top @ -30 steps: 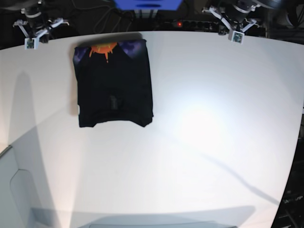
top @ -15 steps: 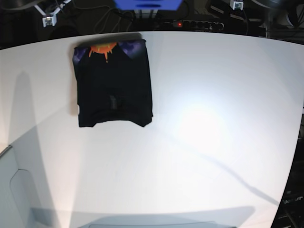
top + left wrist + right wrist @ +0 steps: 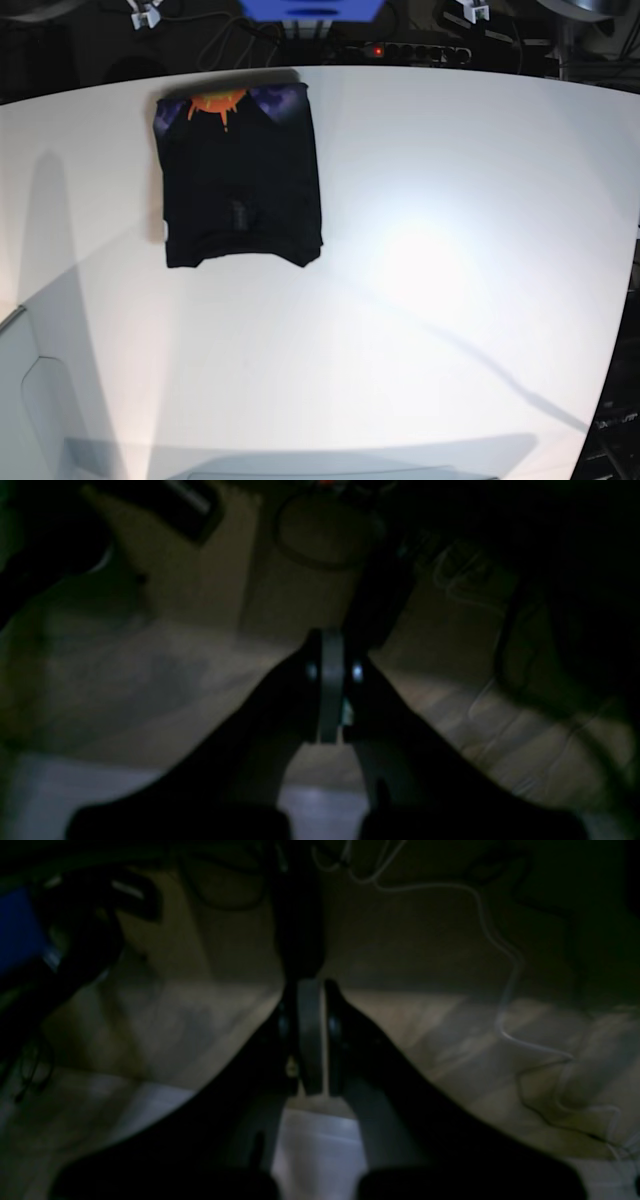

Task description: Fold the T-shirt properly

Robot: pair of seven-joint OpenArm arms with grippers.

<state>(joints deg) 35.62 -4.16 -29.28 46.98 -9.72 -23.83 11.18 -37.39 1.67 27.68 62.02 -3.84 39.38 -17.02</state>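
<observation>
The T-shirt [image 3: 238,180] lies folded into a black rectangle at the far left of the white table [image 3: 460,300], its orange and purple print showing along the far edge. No gripper touches it. My left gripper [image 3: 331,647] is shut with nothing between its fingers, over the dim floor beyond the table. My right gripper [image 3: 310,992] is likewise shut and empty over the floor. In the base view only small white tips of the right arm [image 3: 148,13] and the left arm [image 3: 470,11] show at the top edge.
Behind the table's far edge lie a power strip [image 3: 405,50] with a red light, cables and a blue box [image 3: 310,8]. A grey flat piece [image 3: 30,400] sits at the near left corner. Loose cables [image 3: 500,965] cross the floor.
Both arms have drawn back from the table's far edge and come down, almost out of the top of the base view. The T-shirt has not moved.
</observation>
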